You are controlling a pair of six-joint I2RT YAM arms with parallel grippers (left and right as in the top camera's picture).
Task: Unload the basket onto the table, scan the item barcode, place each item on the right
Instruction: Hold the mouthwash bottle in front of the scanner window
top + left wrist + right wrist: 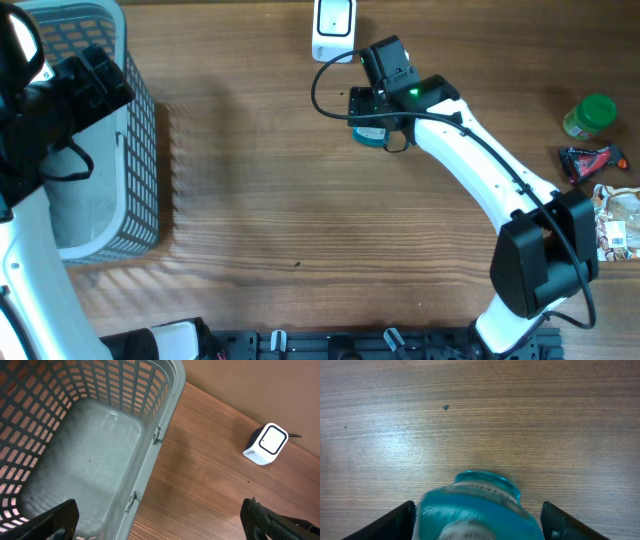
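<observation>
Since the teal bottle [480, 507] appears to be translucent plastic with a rounded, glossy wall, it is judged to be light, fairly stiff and somewhat slippery. A hold across the broad body is therefore to be preferred to one on the narrower, rimmed neck. The bottle is found low over the wooden table [470, 410], near the white barcode scanner [333, 28], with the right gripper [479, 517] set astride it. The dark fingers are seen close against either side of it; whether they are pressed on it or standing free cannot be told. A pale label is glimpsed on the body, blurred, and no barcode can be made out. The left gripper [160, 512] is spread wide and empty above the grey plastic basket [170, 405], whose walls are pierced in a lattice and whose floor is smooth and scuffed. The table is seen to be of matt, finely grained board.
</observation>
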